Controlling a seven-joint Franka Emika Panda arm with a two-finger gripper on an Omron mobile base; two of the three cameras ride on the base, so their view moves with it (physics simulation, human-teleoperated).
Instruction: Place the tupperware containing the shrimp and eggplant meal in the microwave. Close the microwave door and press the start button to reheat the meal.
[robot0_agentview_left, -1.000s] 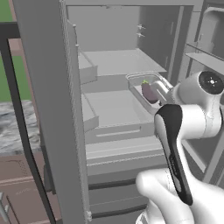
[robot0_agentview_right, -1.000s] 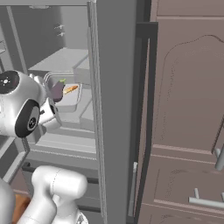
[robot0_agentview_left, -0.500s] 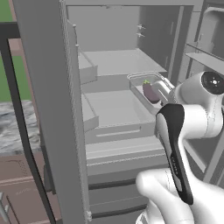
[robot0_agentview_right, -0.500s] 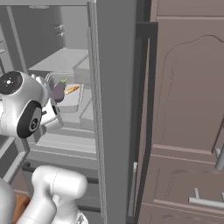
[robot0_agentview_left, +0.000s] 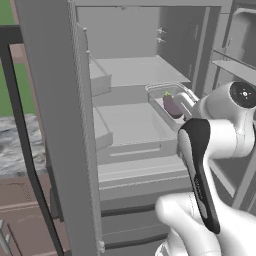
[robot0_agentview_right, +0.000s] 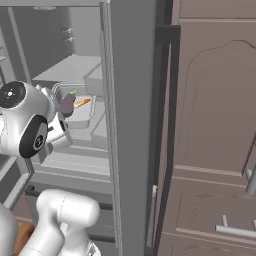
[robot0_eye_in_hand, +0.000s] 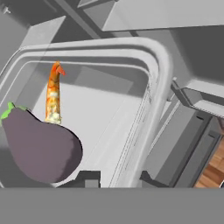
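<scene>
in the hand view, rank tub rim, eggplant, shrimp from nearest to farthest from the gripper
1. Tub rim, caught between the gripper fingers, at the right wall.
2. Eggplant, left of the fingers, inside the tub.
3. Shrimp, beyond the eggplant, farther up the tub floor.

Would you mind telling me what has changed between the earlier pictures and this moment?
Very little has changed. The tupperware with the eggplant and shrimp has drifted very slightly to the right, carried by the gripper, whose jaws stay clamped on the tub's wall. The grip, the open fridge and the camera position are as before.
</scene>
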